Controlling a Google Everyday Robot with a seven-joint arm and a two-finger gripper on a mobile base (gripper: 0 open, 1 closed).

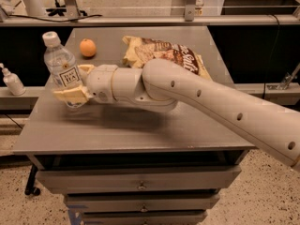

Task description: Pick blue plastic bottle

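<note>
The blue plastic bottle (58,60), clear with a white cap and a "TEA" label, stands upright near the left edge of the grey table (140,130). My gripper (75,82) has come in from the right at the bottle's lower half. It is closing, with the near finger (70,95) across the front of the bottle's lower part and the far finger (86,69) behind its right side. The bottle's foot shows just below the near finger. The white arm stretches across the table from the lower right.
An orange (87,47) lies behind the bottle at the back left. A brown and cream snack bag (164,53) lies at the back middle, just behind the arm. A small white pump bottle (11,81) stands on a shelf left of the table. Drawers (140,184) are below.
</note>
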